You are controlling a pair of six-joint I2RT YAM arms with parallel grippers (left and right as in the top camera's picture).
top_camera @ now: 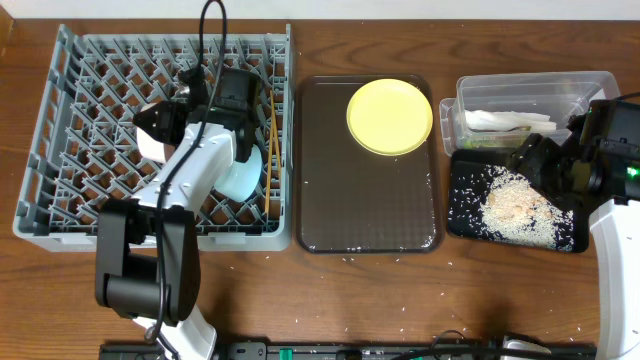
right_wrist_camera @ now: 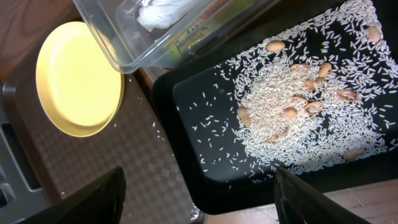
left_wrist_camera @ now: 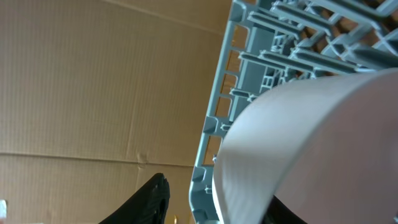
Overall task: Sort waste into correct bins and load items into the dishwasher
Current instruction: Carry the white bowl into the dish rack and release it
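White bowl (left_wrist_camera: 311,149) fills left wrist view, left hand (top_camera: 158,130) grip unclear; right wrist alone shows right hand (right_wrist_camera: 199,208) spread.

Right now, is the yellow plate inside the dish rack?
No, the yellow plate lies on the brown serving tray beside the dish rack.

Our left arm (top_camera: 190,170) reaches up and away from its base at the bench's near edge, its pincer (top_camera: 160,125) turned leftward; we cannot tell its grip. Our right arm (top_camera: 612,240) comes in from the right, its pincer (top_camera: 537,156) pointing left with fingers (right_wrist_camera: 93,199) spread wide.
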